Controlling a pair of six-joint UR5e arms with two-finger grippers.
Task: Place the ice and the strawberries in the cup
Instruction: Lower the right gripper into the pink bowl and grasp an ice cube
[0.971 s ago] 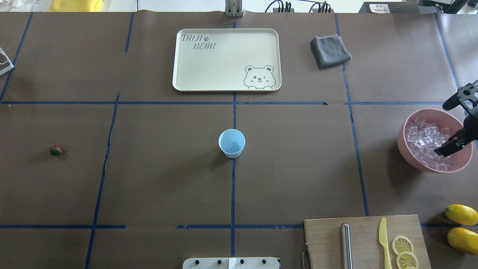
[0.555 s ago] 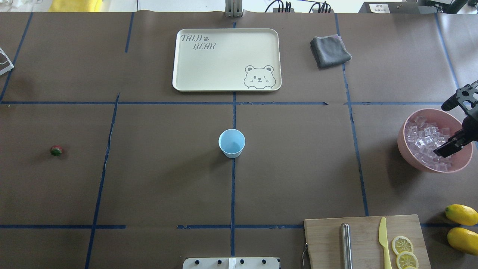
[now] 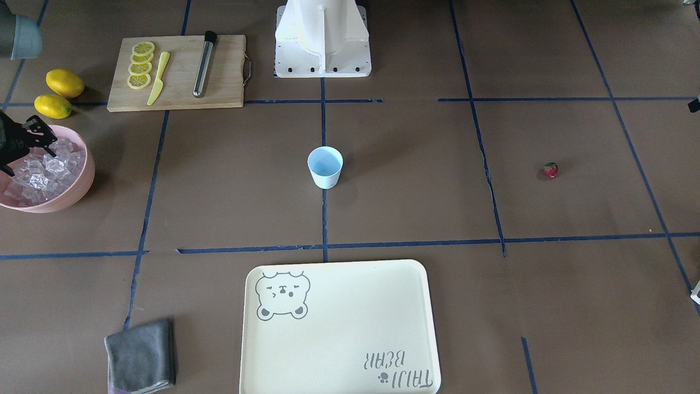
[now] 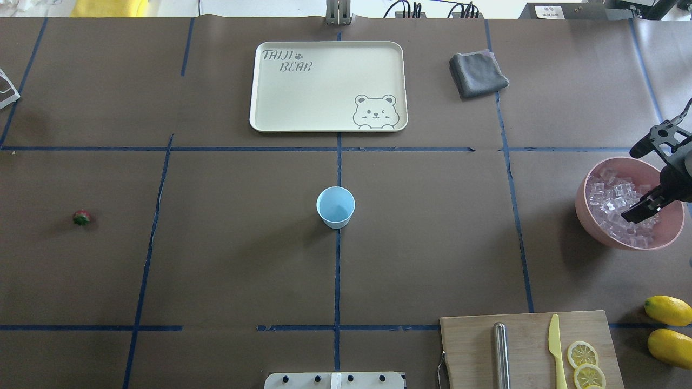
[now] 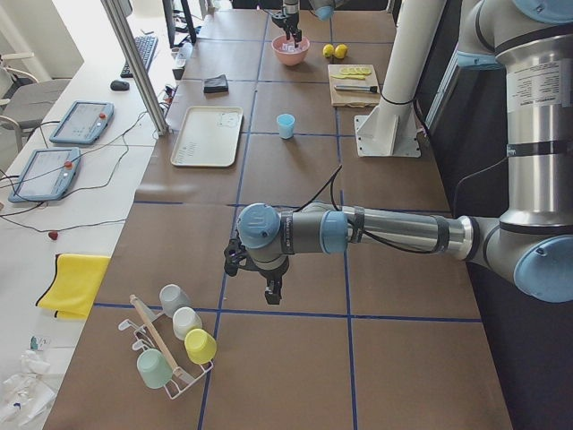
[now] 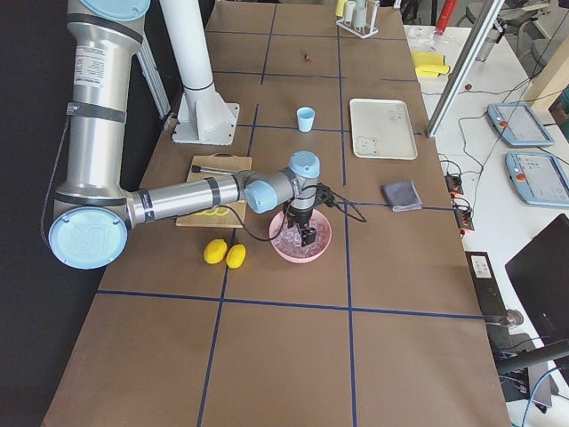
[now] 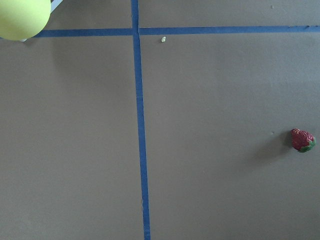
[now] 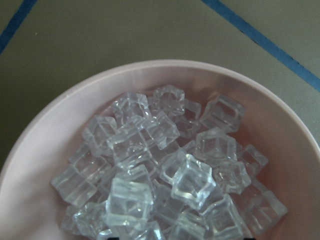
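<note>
The pale blue cup [image 4: 335,206] stands upright at the table's middle and looks empty; it also shows in the front view [image 3: 325,167]. The ice [image 4: 611,202] fills a pink bowl [image 4: 586,213] at the right edge. The right wrist view looks straight down on the ice [image 8: 165,165]. My right gripper [image 4: 633,213] hangs over the bowl just above the ice, open and empty. The strawberry [image 4: 81,218] lies alone at the far left and shows in the left wrist view [image 7: 303,140]. My left gripper [image 5: 270,294] hovers beyond it; I cannot tell whether it is open or shut.
A cream tray [image 4: 259,108] and a grey cloth [image 4: 478,73] lie at the far side. A cutting board [image 4: 470,335] with a knife, a metal bar and lemon slices sits at the near right, two lemons [image 4: 669,310] beside it. A cup rack [image 5: 170,354] stands near the left arm.
My right gripper has moved a little to the left and farther in over the ice bowl. The cup and the strawberry have not moved.
</note>
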